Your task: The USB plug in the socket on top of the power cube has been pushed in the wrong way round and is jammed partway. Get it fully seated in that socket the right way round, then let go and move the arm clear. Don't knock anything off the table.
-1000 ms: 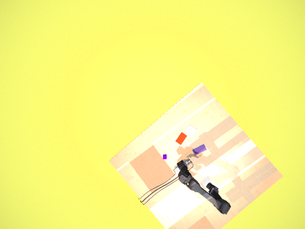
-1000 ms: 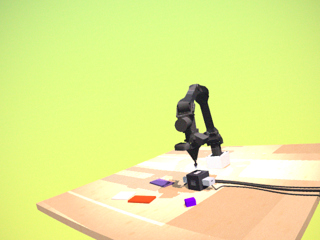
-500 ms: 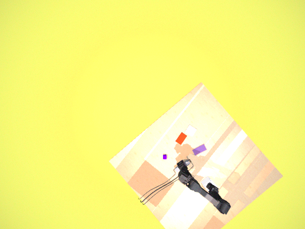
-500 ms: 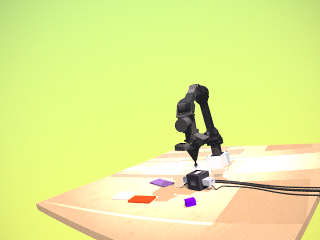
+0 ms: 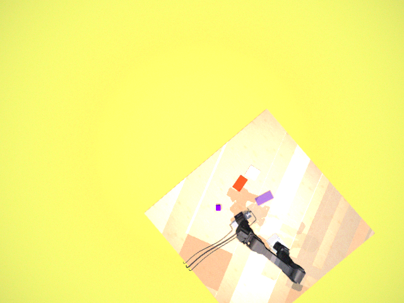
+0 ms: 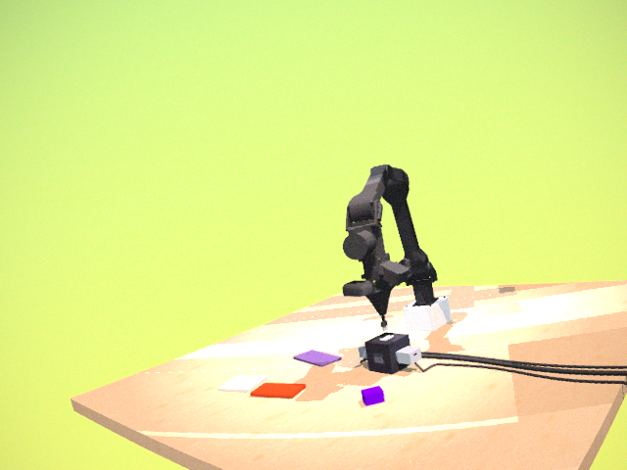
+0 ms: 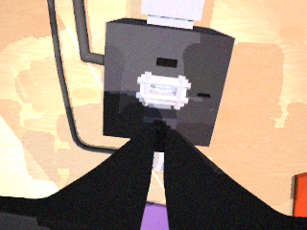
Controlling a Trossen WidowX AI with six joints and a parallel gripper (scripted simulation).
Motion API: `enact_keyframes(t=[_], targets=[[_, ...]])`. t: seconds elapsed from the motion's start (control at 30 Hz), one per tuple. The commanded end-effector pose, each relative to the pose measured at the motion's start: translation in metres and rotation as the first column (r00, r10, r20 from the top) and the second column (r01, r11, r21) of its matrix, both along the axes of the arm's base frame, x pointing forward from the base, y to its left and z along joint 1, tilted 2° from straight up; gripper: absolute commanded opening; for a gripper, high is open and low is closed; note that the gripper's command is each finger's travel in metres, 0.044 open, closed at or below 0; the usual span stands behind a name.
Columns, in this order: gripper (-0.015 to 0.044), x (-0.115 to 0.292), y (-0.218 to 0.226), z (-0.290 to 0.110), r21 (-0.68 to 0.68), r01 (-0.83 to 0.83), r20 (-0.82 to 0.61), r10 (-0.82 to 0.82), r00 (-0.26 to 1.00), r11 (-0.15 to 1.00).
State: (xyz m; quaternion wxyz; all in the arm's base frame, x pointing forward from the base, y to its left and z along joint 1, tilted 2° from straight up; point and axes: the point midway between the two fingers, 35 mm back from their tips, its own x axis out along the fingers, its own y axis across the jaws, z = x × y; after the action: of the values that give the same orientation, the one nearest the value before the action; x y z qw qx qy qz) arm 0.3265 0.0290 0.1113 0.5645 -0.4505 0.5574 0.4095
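The dark power cube (image 6: 387, 356) (image 7: 129, 57) stands on the table with a white-framed socket (image 6: 387, 337) (image 7: 163, 90) on its top face. My gripper (image 6: 383, 320) (image 7: 159, 138) (image 5: 248, 215) points straight down a little above that socket. It is shut on a small pale USB plug (image 7: 157, 161) (image 6: 383, 324), which is jammed partway in the socket. Only a sliver of the plug shows between the dark fingers, so I cannot tell which way round it is. In the overhead view the arm hides most of the cube.
A white plug (image 6: 408, 354) sits in the cube's side, and dark cables (image 6: 526, 368) (image 5: 208, 249) run off the table edge. Purple tile (image 6: 317, 357) (image 5: 264, 197), orange tile (image 6: 277, 390) (image 5: 240, 182), white tile (image 6: 242, 382) and a small purple block (image 6: 372, 396) (image 5: 218, 207) lie nearby.
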Motion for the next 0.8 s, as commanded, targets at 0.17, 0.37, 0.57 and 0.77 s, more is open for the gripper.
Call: enact_keyframes(t=[0.17, 0.37, 0.57, 0.77], targets=[[0.0000, 0.0009, 0.0004, -0.0012, 0.001, 0.007, 0.003, -0.007, 1.000, 1.000], [0.0000, 0.0010, 0.0005, -0.0019, 0.001, 0.008, 0.003, -0.008, 1.000, 1.000], [0.0000, 0.0012, 0.0007, -0.0026, 0.001, 0.010, 0.003, -0.010, 1.000, 1.000], [0.0000, 0.0014, 0.0009, -0.0033, 0.001, 0.011, 0.003, -0.011, 1.000, 1.000]])
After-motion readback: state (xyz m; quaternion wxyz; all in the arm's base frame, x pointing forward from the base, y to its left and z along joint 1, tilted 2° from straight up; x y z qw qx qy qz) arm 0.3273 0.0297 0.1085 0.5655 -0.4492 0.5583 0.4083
